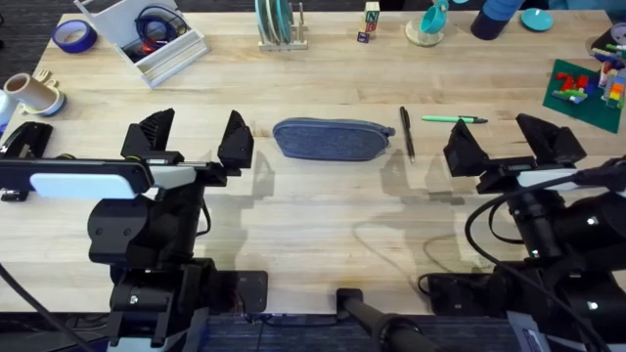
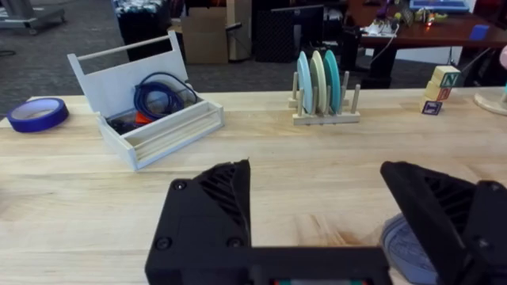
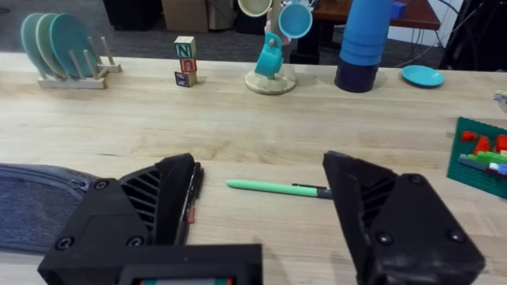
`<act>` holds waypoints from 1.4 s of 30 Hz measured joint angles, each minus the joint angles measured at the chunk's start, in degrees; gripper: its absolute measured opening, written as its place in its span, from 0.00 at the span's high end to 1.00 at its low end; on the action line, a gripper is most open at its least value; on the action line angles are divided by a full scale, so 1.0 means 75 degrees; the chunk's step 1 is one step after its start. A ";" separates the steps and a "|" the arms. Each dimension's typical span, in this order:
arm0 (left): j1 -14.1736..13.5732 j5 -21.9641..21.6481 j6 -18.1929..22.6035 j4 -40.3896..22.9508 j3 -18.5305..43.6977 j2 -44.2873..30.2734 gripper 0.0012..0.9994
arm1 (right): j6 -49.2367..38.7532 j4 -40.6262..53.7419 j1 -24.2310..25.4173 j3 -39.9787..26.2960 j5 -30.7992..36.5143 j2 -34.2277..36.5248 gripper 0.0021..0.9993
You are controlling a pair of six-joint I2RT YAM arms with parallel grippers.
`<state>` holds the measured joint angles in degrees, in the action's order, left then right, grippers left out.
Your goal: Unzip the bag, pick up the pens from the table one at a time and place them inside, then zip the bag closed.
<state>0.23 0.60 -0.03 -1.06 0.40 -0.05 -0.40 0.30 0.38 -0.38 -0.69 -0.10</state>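
Observation:
The blue-grey bag lies zipped shut across the middle of the table; its ends show in the wrist views. Right of it lies the black pen, and the green pen rests crosswise farther right. The black pen is partly hidden behind a right finger. My left gripper stands open just left of the bag, holding nothing. My right gripper stands open right of the pens, also holding nothing.
A white box with cables, a roll of blue tape, a plate rack, letter blocks, a mug stand and a green plate of toy bricks line the far side. Bare wood lies in front of the bag.

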 joint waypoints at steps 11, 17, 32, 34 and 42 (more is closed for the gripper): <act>0.0000 0.0000 0.0006 0.0000 0.0000 0.0000 0.00 | 0.0000 0.0019 0.0000 0.0000 0.0000 0.0002 0.00; 0.0000 0.0000 0.0006 -0.0001 0.0000 0.0000 0.00 | 0.0000 0.0026 0.0000 -0.0003 0.0000 0.0006 0.00; 0.0000 0.0161 0.0009 0.0117 0.0000 0.0000 0.00 | 0.0000 -0.0032 0.0000 -0.0003 -0.0077 0.0006 0.00; 0.0000 0.0178 0.0009 0.0116 0.0012 0.0000 0.00 | 0.0000 -0.0018 0.0000 -0.0019 -0.0186 0.0006 0.00; 0.0001 0.0181 0.0009 -0.0928 0.1101 0.0000 0.00 | 0.0000 0.0731 0.0000 -0.1054 -0.0425 0.0012 0.00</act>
<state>0.24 1.96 0.03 -8.02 8.66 -0.05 -0.40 5.78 0.38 -8.29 -3.88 -0.01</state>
